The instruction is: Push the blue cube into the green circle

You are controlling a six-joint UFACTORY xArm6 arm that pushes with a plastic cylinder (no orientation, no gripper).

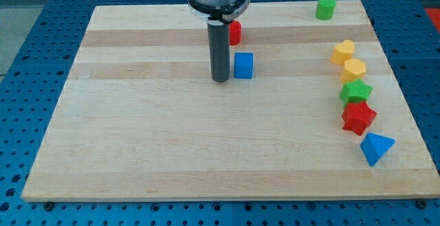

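The blue cube [243,66] sits on the wooden board [172,143], above the middle. My tip [221,80] rests on the board just to the cube's left, nearly touching it. The green circle, a short green cylinder [325,7], stands at the view's top right near the board's far edge, well away from the cube. A red block [235,32] is partly hidden behind my rod, just above the blue cube.
Down the view's right side stand several blocks: two yellow blocks [343,51] [355,69], a green star [356,91], a red star [358,117] and a blue triangle [376,148]. The board's right edge runs close beside them.
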